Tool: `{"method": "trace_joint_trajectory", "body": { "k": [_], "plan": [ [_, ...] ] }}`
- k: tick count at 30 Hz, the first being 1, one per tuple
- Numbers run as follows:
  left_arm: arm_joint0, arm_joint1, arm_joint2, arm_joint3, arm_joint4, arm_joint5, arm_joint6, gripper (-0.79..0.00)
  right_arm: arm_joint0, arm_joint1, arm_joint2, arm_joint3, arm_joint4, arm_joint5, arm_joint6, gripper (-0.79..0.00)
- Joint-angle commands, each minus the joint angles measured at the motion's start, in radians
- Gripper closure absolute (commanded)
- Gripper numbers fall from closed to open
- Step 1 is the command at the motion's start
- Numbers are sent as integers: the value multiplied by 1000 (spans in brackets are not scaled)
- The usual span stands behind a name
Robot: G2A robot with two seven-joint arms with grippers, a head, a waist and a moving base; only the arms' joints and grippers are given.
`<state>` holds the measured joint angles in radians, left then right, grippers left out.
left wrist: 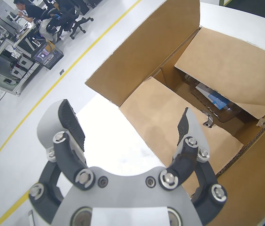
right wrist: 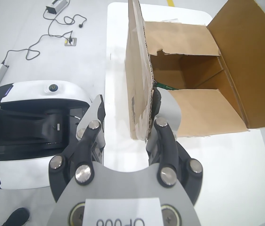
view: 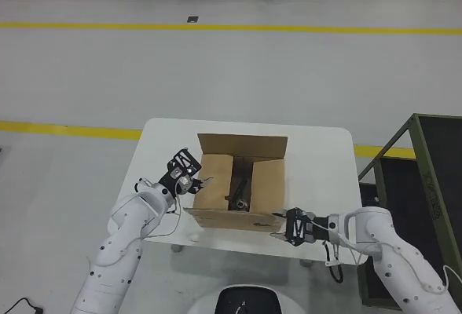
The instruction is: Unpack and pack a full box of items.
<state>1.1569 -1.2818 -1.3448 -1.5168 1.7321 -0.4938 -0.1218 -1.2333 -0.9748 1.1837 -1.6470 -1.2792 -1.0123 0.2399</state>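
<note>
A brown cardboard box (view: 243,144) stands mid-table with its long flaps up and its two short flaps folded partly inward. Dark items (view: 239,196) lie inside; a dark bottle with a white-and-blue label (left wrist: 226,114) shows between the short flaps, and a green item (right wrist: 167,86) peeks out near the front wall. My left gripper (view: 196,182) (left wrist: 127,125) is open at the box's left side, one finger (left wrist: 186,128) over the left short flap (left wrist: 165,118). My right gripper (view: 280,226) (right wrist: 127,106) is open and straddles the end of the upright near flap (right wrist: 137,71).
The white table (view: 317,157) has bare room on both sides of the box and behind it. A dark green rack (view: 443,180) stands close to the table's right side. Cables and power bricks (right wrist: 54,4) lie on the floor.
</note>
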Motion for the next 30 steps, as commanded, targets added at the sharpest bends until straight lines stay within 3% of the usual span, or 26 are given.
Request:
{"method": "trace_joint_trajectory", "body": {
  "k": [1,14,27,30],
  "plan": [
    [0,1,1,0,1,0,-1,-785,-4,10,-10,5,19,0,-6,-403],
    [-1,9,8,3,-4,9,-11,-785,11,56,-107,63,44,0,-27,-382],
    [-10,14,18,8,-10,19,-12,-785,48,63,-186,133,29,0,-56,-388],
    [-13,16,21,9,-9,20,-11,-785,57,64,-197,145,27,0,-62,-425]
  ]
}}
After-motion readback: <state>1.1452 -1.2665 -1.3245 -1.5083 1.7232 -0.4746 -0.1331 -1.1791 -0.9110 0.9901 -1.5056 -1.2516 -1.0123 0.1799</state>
